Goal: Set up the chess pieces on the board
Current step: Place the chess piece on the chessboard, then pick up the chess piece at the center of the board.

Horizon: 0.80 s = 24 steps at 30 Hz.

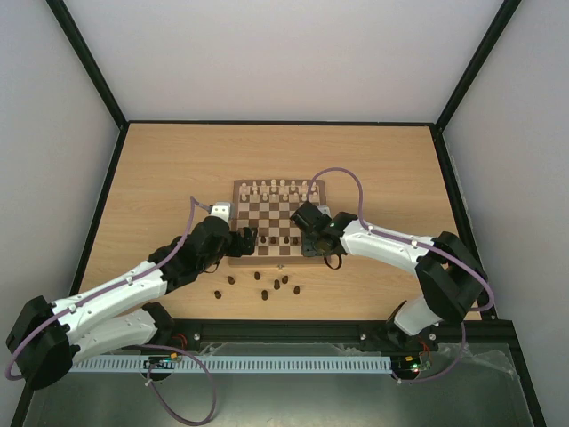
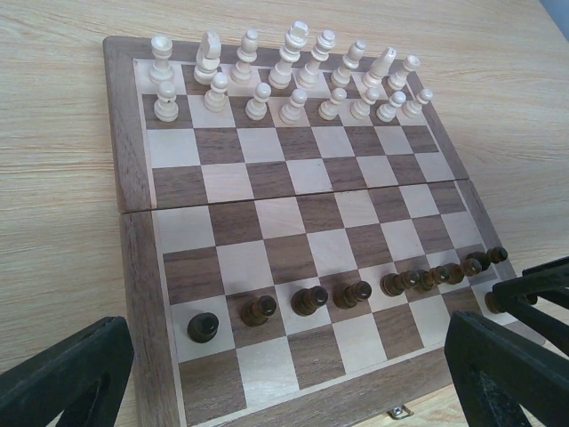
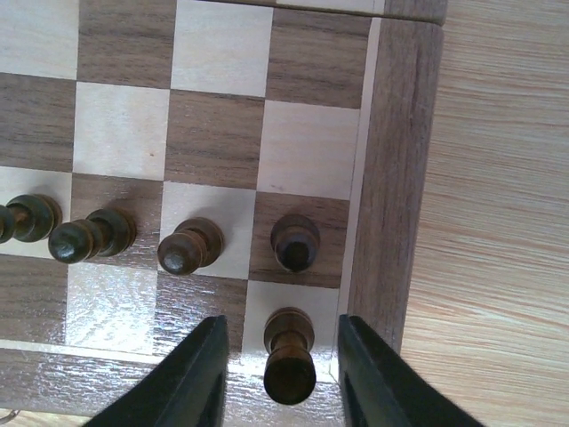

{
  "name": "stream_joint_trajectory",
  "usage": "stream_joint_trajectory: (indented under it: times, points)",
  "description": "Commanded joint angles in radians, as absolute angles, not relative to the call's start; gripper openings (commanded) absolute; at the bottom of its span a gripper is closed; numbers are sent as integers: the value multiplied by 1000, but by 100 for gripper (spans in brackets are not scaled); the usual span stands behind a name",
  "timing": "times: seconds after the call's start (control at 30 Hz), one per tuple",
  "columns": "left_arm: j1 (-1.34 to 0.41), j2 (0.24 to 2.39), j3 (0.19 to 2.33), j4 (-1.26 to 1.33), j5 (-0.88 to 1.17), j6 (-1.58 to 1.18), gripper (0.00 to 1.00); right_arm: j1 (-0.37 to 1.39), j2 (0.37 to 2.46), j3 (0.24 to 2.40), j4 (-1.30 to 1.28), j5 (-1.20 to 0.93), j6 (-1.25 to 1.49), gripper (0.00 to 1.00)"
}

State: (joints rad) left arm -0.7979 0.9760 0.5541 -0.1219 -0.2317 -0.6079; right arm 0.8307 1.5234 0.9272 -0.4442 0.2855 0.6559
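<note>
From above: the right gripper (image 1: 307, 233) hangs over the board (image 1: 267, 261), with loose chess pieces (image 1: 276, 285) on the tabletop (image 1: 178, 169) just off the board's near side. Left wrist: the left gripper (image 2: 284, 378) is wide open and empty, dark pawn row (image 2: 356, 294) just ahead. Right wrist: jaws parted around a standing dark piece (image 3: 289, 360), a gap on either side. Best to lift straight up, no sideways nudge.

A robot lab cell: white panels (image 1: 284, 53), black frame (image 1: 89, 62), wooden tabletop (image 1: 178, 169).
</note>
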Motion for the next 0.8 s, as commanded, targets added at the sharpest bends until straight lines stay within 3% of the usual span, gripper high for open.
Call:
stream_joint_trajectory:
  times: [0.0, 0.23, 0.33, 0.37, 0.77]
  points:
    - [-799, 973, 548, -112, -253, -603, 99, 825, 1469, 940, -496, 293, 654, 40]
    - [-774, 978, 551, -139, -317, -614, 99, 825, 1312, 896, -469, 293, 603, 71]
    - [-771, 992, 587, -214, -354, -644, 99, 826, 1273, 878, -452, 300, 575, 96]
    - [-771, 995, 608, -263, -362, -665, 99, 825, 1265, 876, -445, 297, 566, 99]
    - [-1010, 879, 733, -787, -343, -1046, 99, 826, 1210, 796, -317, 313, 533, 98]
